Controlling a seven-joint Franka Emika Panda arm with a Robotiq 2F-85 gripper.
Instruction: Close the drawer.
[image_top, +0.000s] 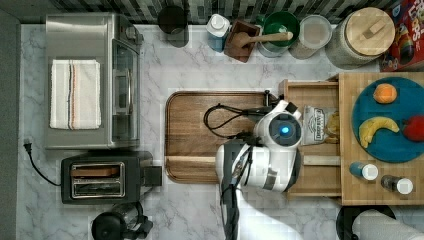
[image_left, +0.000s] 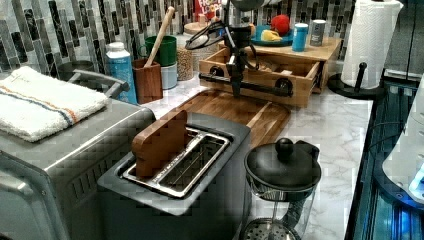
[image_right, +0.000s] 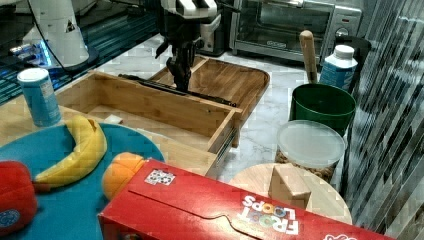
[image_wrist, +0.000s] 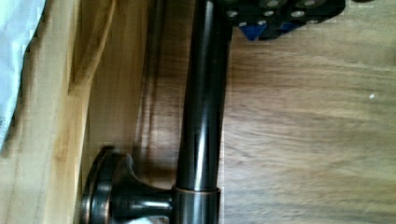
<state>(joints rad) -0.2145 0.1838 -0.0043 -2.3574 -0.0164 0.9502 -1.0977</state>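
Board (image_top: 200, 130) of dark brown wood lies flat just off the drawer's front, on the top view's left. Next along comes the gripper (image_left: 236, 87), pointing down at the drawer's black bar handle (image_left: 260, 86), about midway along it. In the wrist view the bar (image_wrist: 201, 116) runs close beneath the camera, with one of its round mounting posts showing. Whether the gripper is clamped on the bar or merely resting against it, I cannot tell.

The drawer (image_top: 305, 90) stands pulled well out from under the butcher-block slab (image_top: 350, 190), its front rim close to the board. A crinkled snack bag (image_top: 315, 125) lies inside it. The slab, on the drawer's far side, carries a blue plate (image_top: 390, 145) with fruit.

The step in hand looks like the push itself. It should go well if the force runs square to the drawer front, straight toward the slab, from the middle of the bar, so the box does not skew on its slides. Pushing level and low avoids riding over the handle. The bag seems to sit low enough to clear the slab, though that is worth watching.
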